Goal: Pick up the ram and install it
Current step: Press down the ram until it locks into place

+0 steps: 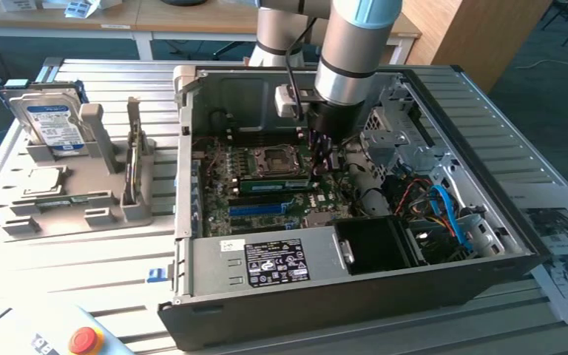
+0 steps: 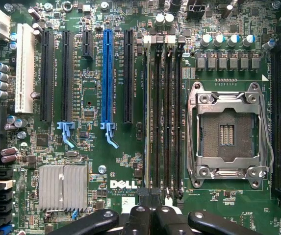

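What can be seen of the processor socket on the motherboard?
The processor socket is a square frame of silvery metal with a screw at each corner and a thin wire lever along one side. Its window shows a dark field of contacts with a small lighter rectangle in the middle; no chip sits in it. It lies flat on the green motherboard, between two banks of black memory slots. Nothing touches it.

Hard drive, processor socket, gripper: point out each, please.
hard drive [image 1: 52, 122], exterior view, its blue-white label.
processor socket [image 2: 227, 134], wrist view, its central contact field.
gripper [image 2: 150, 196], wrist view, between its shut fingertips.
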{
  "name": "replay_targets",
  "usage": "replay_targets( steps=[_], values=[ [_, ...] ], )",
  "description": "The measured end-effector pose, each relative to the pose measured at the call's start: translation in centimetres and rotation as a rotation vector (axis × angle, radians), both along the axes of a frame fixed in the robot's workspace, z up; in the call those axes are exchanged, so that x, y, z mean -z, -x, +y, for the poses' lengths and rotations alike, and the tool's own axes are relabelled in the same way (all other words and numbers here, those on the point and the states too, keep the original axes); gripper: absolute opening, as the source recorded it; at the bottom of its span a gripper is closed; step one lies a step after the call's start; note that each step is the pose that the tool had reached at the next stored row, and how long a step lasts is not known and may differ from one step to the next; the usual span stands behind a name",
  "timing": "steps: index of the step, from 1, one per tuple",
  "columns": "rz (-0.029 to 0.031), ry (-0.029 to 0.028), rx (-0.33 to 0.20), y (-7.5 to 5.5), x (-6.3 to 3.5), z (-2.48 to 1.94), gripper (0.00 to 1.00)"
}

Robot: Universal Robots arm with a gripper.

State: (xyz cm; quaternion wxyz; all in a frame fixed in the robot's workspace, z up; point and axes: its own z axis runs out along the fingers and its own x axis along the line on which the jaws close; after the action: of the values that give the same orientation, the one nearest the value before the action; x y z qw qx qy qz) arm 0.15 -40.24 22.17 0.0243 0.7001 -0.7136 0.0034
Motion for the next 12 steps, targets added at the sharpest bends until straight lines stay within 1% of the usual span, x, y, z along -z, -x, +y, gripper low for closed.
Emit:
replay_targets(
  steps=[3, 5, 12],
  values=[
    [-0.0001, -0.0011, 0.000, 0.0, -0.11, 0.01, 0.10],
    [-0.0001, -0.0001, 0.000, 0.0, -0.37, 0.00, 0.10],
    [0.0000, 0.0000, 0.000, 0.0, -1.27, 0.00, 0.10]
  ],
)
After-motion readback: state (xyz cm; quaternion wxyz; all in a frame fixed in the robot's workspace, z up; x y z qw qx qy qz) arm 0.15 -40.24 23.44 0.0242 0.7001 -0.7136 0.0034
